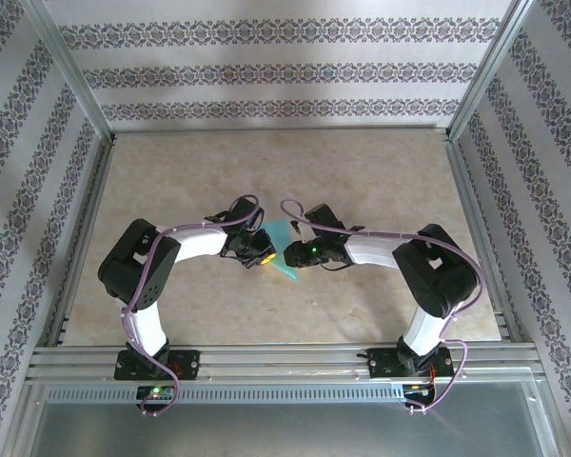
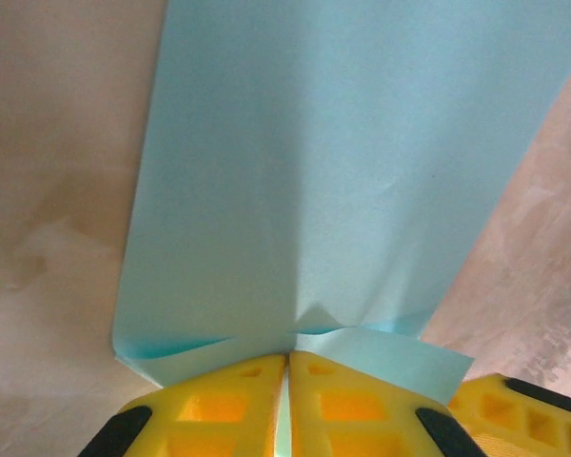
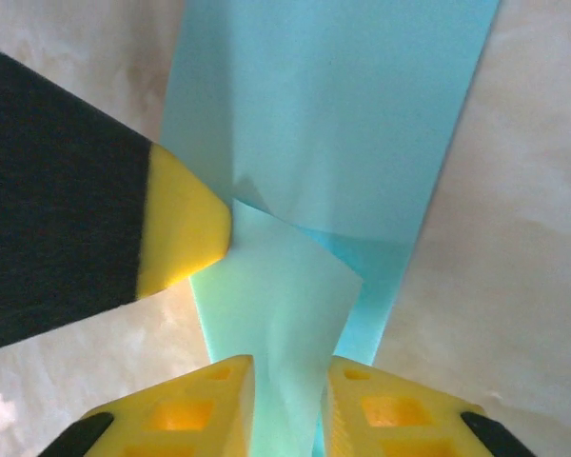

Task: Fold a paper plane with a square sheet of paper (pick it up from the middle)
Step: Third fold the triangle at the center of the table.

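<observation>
Left wrist view, closest in: left gripper (image 2: 287, 362) pinched tight, its yellow fingers (image 2: 219, 405) meeting on the near edge of the paper (image 2: 343, 171), with a small crumpled peak right at the bite. Sheet is teal and plain. It runs straight away from the fingers as a broad band lying on the table (image 2: 48, 190), and a loose corner pokes out just right of the bite. Top view: left gripper (image 1: 260, 255) and right gripper (image 1: 295, 250) nose to nose mid-table (image 1: 362, 181), paper (image 1: 284, 249) between them. Exposed part is a narrow sliver, long axis near-to-far and slightly tilted, with a sharp corner pointing toward the near edge, a bit right. Rest hidden under the grippers. Right wrist view: one yellow fingertip (image 3: 181, 224) of the left gripper comes in from the left and touches the paper (image 3: 333, 105) where a folded flap lifts. Right gripper (image 3: 290, 367) slightly open, fingers a narrow gap apart, flap standing in that gap; cannot tell whether either pad touches it.
</observation>
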You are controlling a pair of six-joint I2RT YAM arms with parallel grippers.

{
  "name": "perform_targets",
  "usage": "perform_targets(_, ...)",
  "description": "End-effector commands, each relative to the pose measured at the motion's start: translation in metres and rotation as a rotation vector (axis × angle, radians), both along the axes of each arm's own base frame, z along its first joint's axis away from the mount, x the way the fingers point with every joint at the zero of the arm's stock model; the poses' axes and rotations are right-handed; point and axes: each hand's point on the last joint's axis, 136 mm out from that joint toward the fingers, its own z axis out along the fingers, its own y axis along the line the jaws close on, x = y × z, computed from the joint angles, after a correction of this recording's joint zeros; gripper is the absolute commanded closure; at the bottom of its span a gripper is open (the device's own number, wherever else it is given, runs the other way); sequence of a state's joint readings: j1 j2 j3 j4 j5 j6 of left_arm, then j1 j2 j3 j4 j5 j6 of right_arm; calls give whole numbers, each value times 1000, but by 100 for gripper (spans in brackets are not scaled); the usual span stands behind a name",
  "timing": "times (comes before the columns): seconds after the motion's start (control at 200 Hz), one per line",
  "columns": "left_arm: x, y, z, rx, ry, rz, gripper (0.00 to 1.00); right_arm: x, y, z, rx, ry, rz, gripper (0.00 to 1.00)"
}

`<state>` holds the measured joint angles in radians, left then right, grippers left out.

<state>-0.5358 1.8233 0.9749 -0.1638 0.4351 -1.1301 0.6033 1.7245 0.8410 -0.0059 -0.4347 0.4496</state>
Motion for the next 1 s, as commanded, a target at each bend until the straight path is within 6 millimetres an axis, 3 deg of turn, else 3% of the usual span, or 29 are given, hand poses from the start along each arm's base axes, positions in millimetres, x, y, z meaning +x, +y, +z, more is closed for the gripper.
perform_targets(0.0, -23, 18, -37, 124, 103, -10, 88, 6, -5, 29, 32, -13, -55, 70)
perform_targets(0.16, -23, 16, -37, 124, 108, -13, 88, 7, -15, 39, 56, 0, -99, 68)
perform_targets(0.35, -23, 17, -38, 127, 114, -11, 88, -10, 2, 37, 121, 84, -19, 77)
perform_targets(0.565, -26, 21, -39, 143, 124, 0, 88, -26, 19, 24, 87, 108, 73, 84)
perform_targets(0.994, -29, 24, -42, 155, 138, 10, 88, -30, 21, -1, 24, 151, 108, 86)
